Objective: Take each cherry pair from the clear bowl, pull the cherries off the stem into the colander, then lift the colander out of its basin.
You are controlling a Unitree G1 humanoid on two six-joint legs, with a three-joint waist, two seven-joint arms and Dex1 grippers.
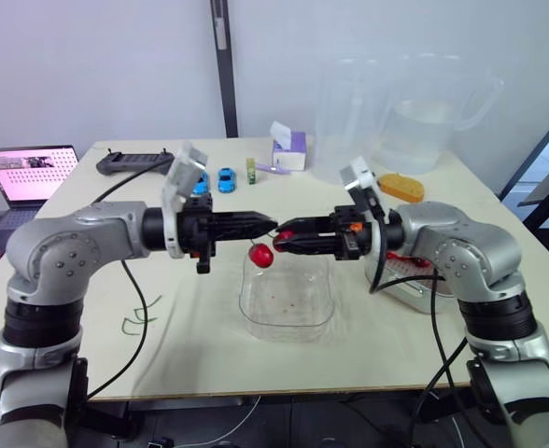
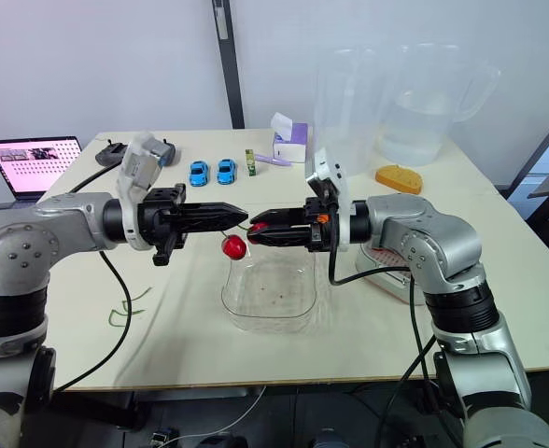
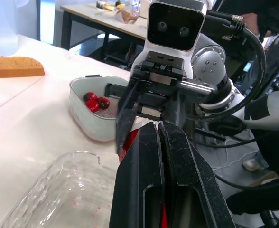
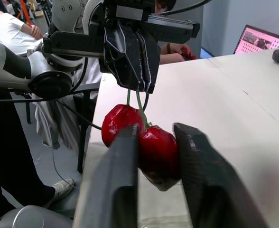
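The left claw [image 1: 267, 225] is pinched shut on the green stem [image 4: 140, 102]. It holds the cherry pair [image 4: 118, 124] above the clear bowl [image 1: 251, 308], near the desk's front edge. The right claw [image 1: 281, 239] is clamped on one cherry [image 4: 158, 149]. This looks like the pull-off step. Next, I judge, the claws must draw apart, then the freed cherry must go to the colander [image 3: 78, 102] by the desk's right edge.

The right arm [image 1: 454, 239] covers most of the colander [image 1: 407, 271] and its basin [image 1: 415, 294] in the head views, so their contents cannot be told there. The left pincer's [image 3: 157, 125] own fingers hide nearly all of the cherry pair [image 3: 126, 148] in its wrist view, where the picture's edge cuts off the clear bowl [image 3: 59, 183].
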